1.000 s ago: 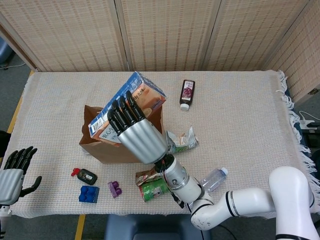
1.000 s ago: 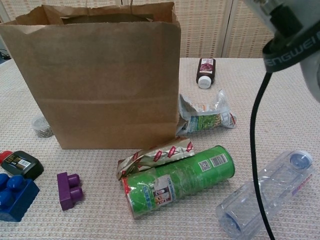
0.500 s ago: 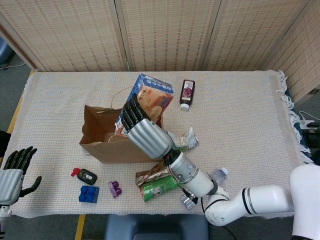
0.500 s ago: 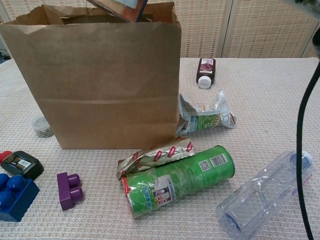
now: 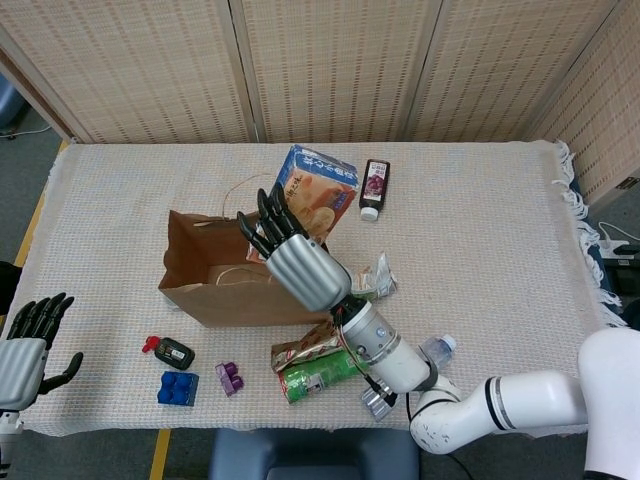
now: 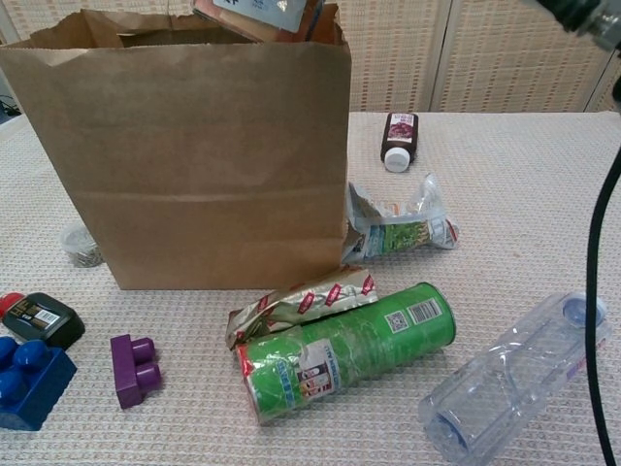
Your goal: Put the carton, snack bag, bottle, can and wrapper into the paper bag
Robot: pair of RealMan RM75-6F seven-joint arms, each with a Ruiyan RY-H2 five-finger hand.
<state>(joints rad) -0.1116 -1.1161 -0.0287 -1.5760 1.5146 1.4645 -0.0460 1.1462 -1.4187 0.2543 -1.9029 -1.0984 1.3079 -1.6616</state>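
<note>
Opening, the right hand point(image 5: 293, 256) lets go of the carton, tilted over the paper bag point(image 5: 220, 285), its lower end inside the bag's mouth. Right of the bag lie the snack bag point(image 6: 400, 225), wrapper point(image 6: 301, 300), can point(image 6: 347, 349) and bottle point(image 6: 514, 379). The left hand point(image 5: 25, 343), fingers spread, hangs off the counter point(image 5: 480, 240).

A row of tall beige woven-reed screen panels point(image 5: 330, 65) with pale wooden frames fills the upper part of the head view and stands behind the table. The table's cream woven cloth point(image 5: 480, 260) spans the middle of the frame, with a fringed edge on the right. Grey floor point(image 5: 20, 190) shows at the far left, crossed by a yellow tape line point(image 5: 38, 225). Light is even and soft.
</note>
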